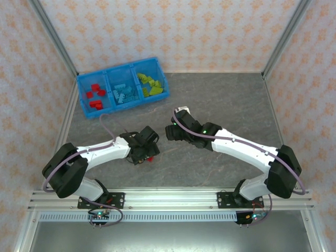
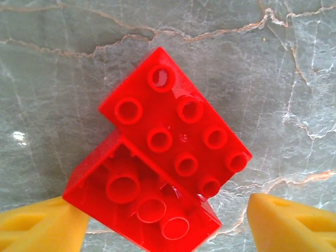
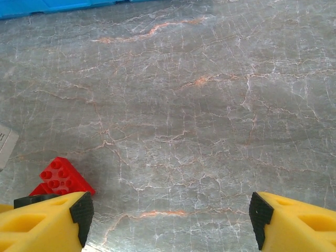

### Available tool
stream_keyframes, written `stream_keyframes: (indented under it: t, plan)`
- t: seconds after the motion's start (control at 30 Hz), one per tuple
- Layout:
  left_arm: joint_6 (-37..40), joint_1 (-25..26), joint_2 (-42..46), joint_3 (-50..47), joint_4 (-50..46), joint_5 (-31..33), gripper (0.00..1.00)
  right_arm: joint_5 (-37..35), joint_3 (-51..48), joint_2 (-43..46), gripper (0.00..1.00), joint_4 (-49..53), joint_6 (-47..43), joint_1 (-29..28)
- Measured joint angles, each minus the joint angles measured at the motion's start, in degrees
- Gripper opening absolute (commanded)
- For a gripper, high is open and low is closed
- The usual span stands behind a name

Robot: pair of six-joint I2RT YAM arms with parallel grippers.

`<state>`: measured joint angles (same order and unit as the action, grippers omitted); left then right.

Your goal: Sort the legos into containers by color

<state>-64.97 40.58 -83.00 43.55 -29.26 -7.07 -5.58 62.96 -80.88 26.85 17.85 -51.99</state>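
Two red legos lie touching on the grey table. One lies studs-up [image 2: 178, 142]; the other [image 2: 142, 205] leans against it with its hollow underside showing. My left gripper [image 2: 165, 210] is open and straddles the tilted brick, its left finger against the brick and its right finger [image 2: 283, 220] a little apart from it. From above, that gripper [image 1: 148, 152] hides most of the red pair [image 1: 151, 159]. My right gripper [image 3: 170, 210] is open over bare table, with the red bricks [image 3: 60, 178] just off its left finger. The blue tray [image 1: 82, 93] holds red, light blue and yellow-green legos, one color per compartment.
The tray stands at the back left, near the cage's left rail [image 1: 63, 121]. Both arms reach in to mid-table, with my right gripper [image 1: 173, 131] close beside the left one. A strip of the tray's wall [image 3: 52, 6] shows far ahead in the right wrist view.
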Motion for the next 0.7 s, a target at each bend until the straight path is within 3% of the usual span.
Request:
stream_keyframes:
  t: [0.27, 0.47, 0.7]
  plan:
    - [0.83, 0.0, 0.94, -2.91, 0.5, 0.02, 0.66, 0.66, 0.66, -1.79, 0.8, 0.42, 1.29, 0.0]
    - [3.28, 0.0, 2.64, -3.98, -1.57, 0.24, 0.5, 2.86, 0.7, -2.01, 0.8, 0.72, 2.38, 0.0]
    - [5.31, -0.07, 7.69, -6.14, -5.09, 2.03, 0.35, 16.94, 0.63, -2.01, 0.8, 0.79, 0.83, -2.01]
